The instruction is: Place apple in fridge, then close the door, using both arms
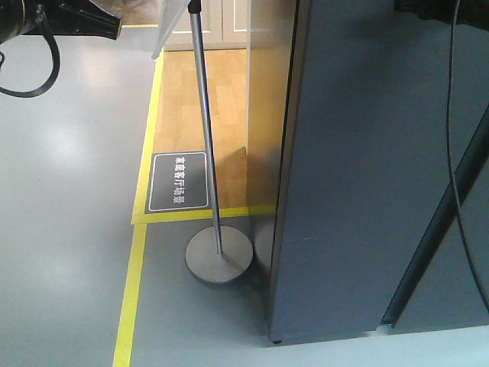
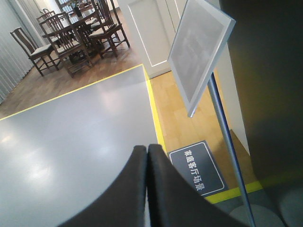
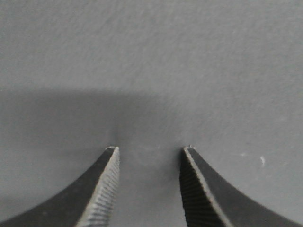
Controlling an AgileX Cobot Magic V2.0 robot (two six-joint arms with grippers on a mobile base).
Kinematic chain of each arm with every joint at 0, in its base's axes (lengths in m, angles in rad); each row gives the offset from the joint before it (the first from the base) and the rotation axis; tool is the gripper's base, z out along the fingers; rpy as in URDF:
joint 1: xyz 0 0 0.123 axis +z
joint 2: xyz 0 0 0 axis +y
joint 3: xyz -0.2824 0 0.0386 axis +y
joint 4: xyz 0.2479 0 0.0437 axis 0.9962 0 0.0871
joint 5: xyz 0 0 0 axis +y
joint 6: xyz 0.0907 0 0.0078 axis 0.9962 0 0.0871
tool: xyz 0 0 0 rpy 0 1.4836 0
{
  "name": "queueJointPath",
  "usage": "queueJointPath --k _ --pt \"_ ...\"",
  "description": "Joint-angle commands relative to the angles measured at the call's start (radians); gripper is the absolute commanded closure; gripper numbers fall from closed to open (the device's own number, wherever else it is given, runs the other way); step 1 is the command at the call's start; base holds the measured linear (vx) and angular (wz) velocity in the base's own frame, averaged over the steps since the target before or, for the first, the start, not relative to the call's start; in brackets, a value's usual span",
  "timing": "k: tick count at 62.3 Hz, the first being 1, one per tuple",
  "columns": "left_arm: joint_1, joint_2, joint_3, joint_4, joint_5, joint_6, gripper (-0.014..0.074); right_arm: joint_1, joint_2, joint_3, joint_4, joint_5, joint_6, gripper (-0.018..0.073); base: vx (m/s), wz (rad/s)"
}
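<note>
One tall dark grey fridge [image 1: 367, 168] fills the right side of the front view, its smooth outer face shut flush to the cabinet as far as can be seen. No apple shows in any view.

Right end effector [image 3: 149, 150]: fingers spread apart, nothing between them, tips close against a plain grey surface that fills the whole wrist view — whether they touch it cannot be told.

Left end effector [image 2: 147, 147]: fingers pressed together, empty, hanging above the grey floor [image 2: 71, 142], well apart from the fridge. Its arm [image 1: 53, 19] shows at the top left of the front view, with a looping black cable [image 1: 34, 76] below it.

Ahead and to the right of the left end effector stands a sign stand [image 2: 201, 52] — a tilted panel on a thin pole, round base [image 1: 220, 258] on the floor just beside the fridge corner. A dark floor label [image 2: 196, 168] lies just beyond the left fingertips, inside a yellow tape line [image 1: 145, 191]. Dark wooden chairs [image 2: 71, 33] stand far beyond.
</note>
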Motion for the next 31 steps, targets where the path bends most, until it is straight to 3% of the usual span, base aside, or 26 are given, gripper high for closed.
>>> queueJointPath --k 1,7,24,31 --pt "0.001 -0.036 -0.03 0.034 -0.027 -0.011 0.0603 0.004 -0.108 -0.037 0.001 0.027 -0.002 0.0272 0.0 -0.02" --pt "0.001 -0.036 -0.03 0.034 -0.024 -0.011 0.0603 0.004 -0.16 -0.036 0.003 0.129 0.003 0.0319 0.0 0.0" --pt "0.001 -0.048 -0.03 0.028 -0.016 -0.011 0.0603 0.007 -0.305 -0.036 0.057 0.386 0.001 0.0571 0.0 0.0" --pt "0.001 -0.077 -0.03 -0.02 -0.016 -0.011 0.0603 0.007 -0.369 -0.036 0.058 0.473 -0.009 0.0568 0.0 0.0"
